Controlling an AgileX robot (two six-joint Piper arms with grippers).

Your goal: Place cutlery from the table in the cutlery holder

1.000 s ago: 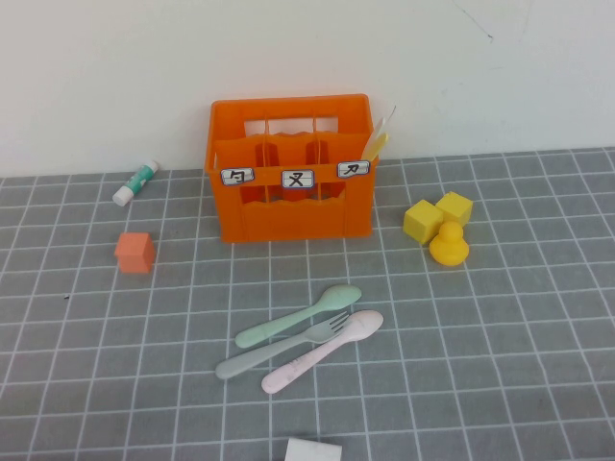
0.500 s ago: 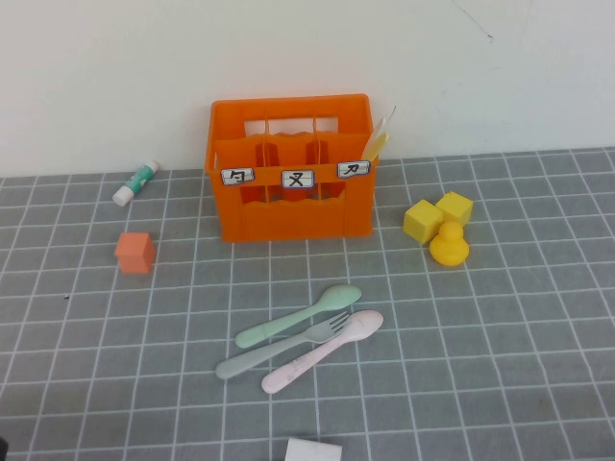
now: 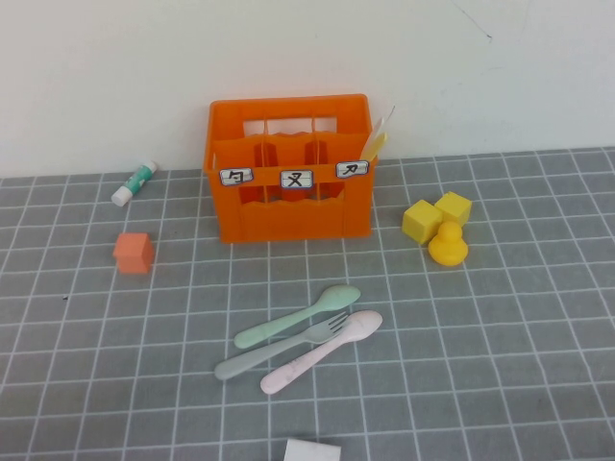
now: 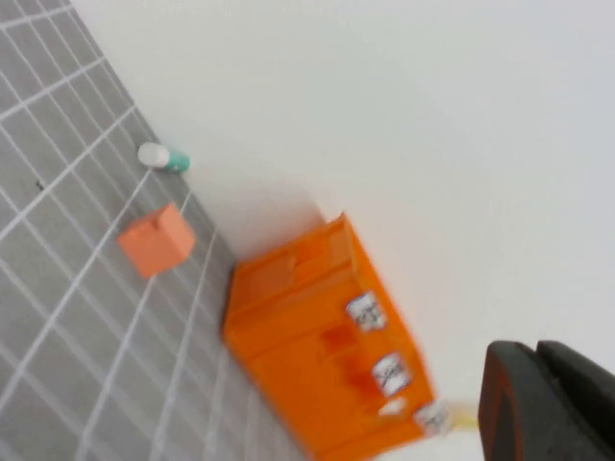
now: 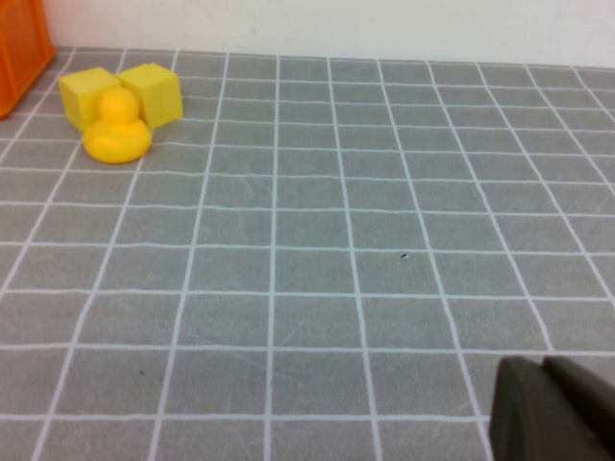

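Note:
Three utensils lie side by side on the table in front of the cutlery holder: a mint-green spoon, a grey-blue fork and a pale pink spoon. The holder is a bright orange crate with three labels; it also shows in the left wrist view. Neither gripper shows in the high view. My left gripper is shut and empty, in the air off to the holder's left side. My right gripper is shut and empty, well above the table right of the yellow toys.
Pale yellow-white sticks stand in the holder's right compartment. A small orange cube and a glue stick lie to the left. Two yellow cubes and a yellow duck sit to the right. A white object lies at the near edge.
A dark bit at the bottom left corner of the high view half a second ago is gone now. The cutlery and the holder have not moved.

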